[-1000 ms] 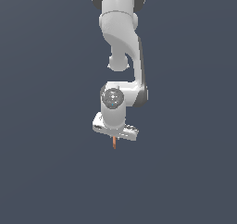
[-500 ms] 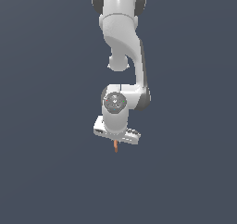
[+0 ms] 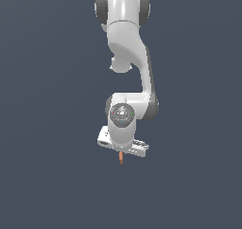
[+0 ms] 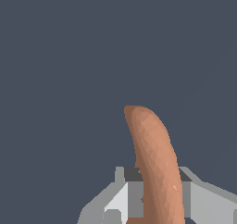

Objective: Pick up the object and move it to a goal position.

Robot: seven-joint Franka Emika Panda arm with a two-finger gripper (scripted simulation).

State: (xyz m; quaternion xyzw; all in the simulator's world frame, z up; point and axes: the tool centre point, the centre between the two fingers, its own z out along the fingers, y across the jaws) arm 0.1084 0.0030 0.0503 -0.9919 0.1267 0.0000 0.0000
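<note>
The object is a thin curved orange-brown strip. In the exterior view it hangs down from under the white arm's hand, only its lower end showing. In the wrist view the strip curves away from the camera, clamped between the two grey fingers. My gripper is shut on the strip and holds it in the air; its fingers are mostly hidden behind the hand in the exterior view. No goal marker shows in either view.
Only the white arm reaching down from the top and a plain dark grey background show. No other objects, edges or containers are in view.
The hand with the strip has sunk slightly lower in the exterior view. The grip on the strip is unchanged.
</note>
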